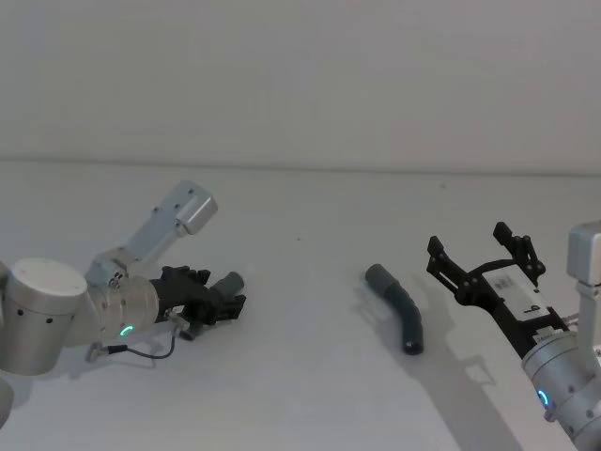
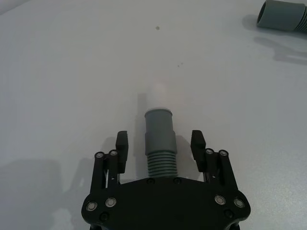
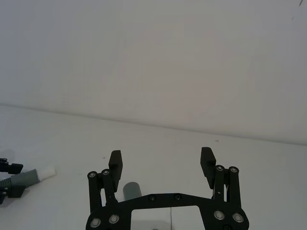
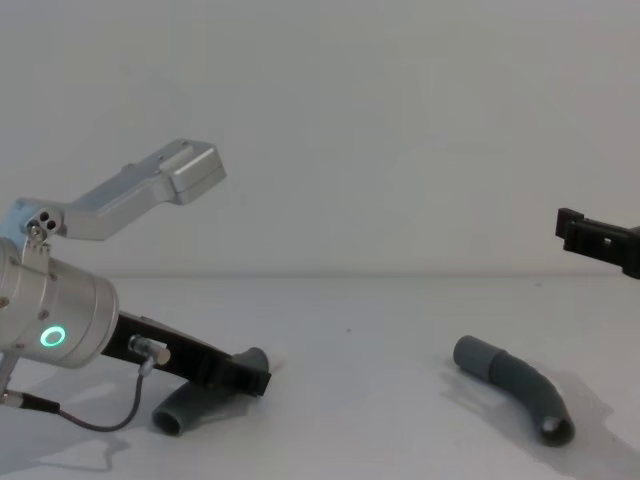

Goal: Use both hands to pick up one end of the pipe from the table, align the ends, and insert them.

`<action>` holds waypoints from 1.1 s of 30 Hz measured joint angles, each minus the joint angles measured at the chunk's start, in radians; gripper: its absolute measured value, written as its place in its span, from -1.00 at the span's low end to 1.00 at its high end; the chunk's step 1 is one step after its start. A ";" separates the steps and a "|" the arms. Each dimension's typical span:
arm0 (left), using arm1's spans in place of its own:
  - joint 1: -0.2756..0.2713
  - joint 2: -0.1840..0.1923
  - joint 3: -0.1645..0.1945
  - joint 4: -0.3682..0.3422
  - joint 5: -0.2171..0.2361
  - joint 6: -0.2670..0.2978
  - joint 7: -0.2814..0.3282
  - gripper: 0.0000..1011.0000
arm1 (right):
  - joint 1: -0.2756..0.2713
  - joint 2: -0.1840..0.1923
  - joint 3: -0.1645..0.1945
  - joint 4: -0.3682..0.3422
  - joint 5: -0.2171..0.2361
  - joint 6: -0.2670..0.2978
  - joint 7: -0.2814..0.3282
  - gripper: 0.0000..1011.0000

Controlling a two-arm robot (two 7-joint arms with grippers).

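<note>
- Left gripper, wrist view: my fingers released, straddling white-tipped piece, its axis pointing straight out.
- Right gripper: spread wide, empty; socket piece ahead, lower, off-centre.
- Head view: socket piece nearer my right; sticker unreadable.
- Chest view: both pieces lie on the table.

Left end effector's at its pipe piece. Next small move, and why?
Probably shut the left end effector: its fingers flank the cuff of its pipe piece with gaps either side, gripping nothing. The right end effector hangs open, clear of the other piece.
</note>
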State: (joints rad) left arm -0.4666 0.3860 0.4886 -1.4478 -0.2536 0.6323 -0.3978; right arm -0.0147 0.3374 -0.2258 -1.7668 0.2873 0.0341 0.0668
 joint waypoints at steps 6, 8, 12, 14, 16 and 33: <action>0.000 0.000 -0.002 0.000 0.003 -0.004 -0.002 0.25 | 0.000 0.000 0.000 0.000 0.000 0.000 0.000 0.98; 0.001 0.000 -0.002 0.000 0.004 -0.005 -0.002 0.14 | 0.000 0.000 0.000 0.000 0.000 0.000 0.000 0.98; 0.001 0.000 -0.003 0.000 0.005 -0.007 -0.004 -0.15 | 0.000 0.000 0.000 0.000 0.000 0.000 0.000 0.98; 0.001 0.000 -0.003 0.000 0.005 -0.007 -0.004 -0.25 | 0.000 0.000 0.000 0.000 0.000 0.000 0.000 0.98; 0.001 0.000 -0.003 0.000 0.006 -0.008 -0.004 -0.32 | 0.000 0.000 0.000 0.000 0.000 0.001 0.001 0.98; 0.002 0.000 -0.004 -0.001 0.007 -0.010 -0.006 -0.32 | 0.078 0.077 -0.026 -0.034 -0.011 0.200 0.090 0.98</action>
State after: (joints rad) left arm -0.4647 0.3859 0.4846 -1.4492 -0.2463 0.6227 -0.4038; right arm 0.0630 0.4145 -0.2520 -1.8008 0.2762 0.2344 0.1571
